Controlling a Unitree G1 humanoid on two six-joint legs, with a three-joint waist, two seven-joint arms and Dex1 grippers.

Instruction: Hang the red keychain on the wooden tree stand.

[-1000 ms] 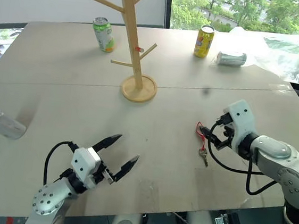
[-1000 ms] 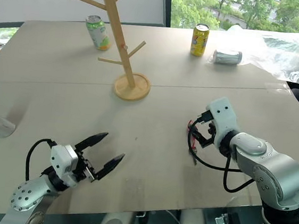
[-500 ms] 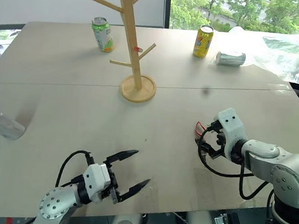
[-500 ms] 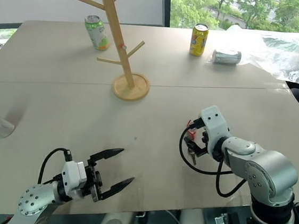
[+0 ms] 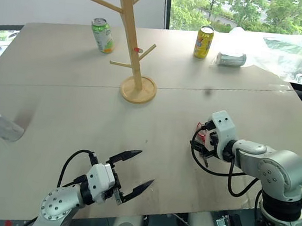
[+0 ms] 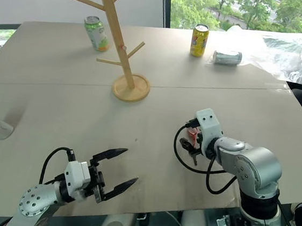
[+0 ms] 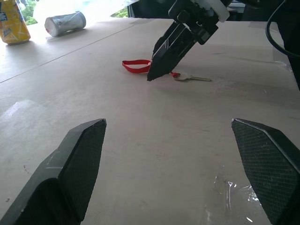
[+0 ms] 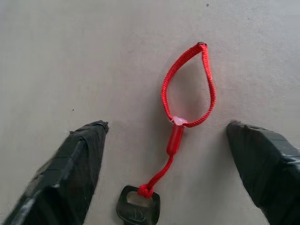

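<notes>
Now the right gripper [image 8: 164, 173] has come down over the red keychain [image 8: 187, 98], lower and closer to the table [image 5: 61, 93] than a second ago, when it hovered above and just beside the cord. Its jaws are released, one on each side of the keychain, with the red loop lying flat on the table between them and the dark key [image 8: 138, 206] at the near end, close to the gripper's body. Nothing is pinched yet: the cord rests untouched on the table. The jaws look as wide as before, but I judge that closing is about to begin and the pick-up is the step in hand.

The left gripper [image 5: 136, 169] has drawn in toward the near table edge; its jaws are spread wide with nothing between them, well apart from the keychain.

The wooden tree stand [image 5: 131, 41] stands upright far ahead of both sets of jaws, its pegs bare, so the hanging is not yet done. A thin, limp cord lying flat may slip out as the jaws meet; a pinch at the knot or the key looks safer.
</notes>
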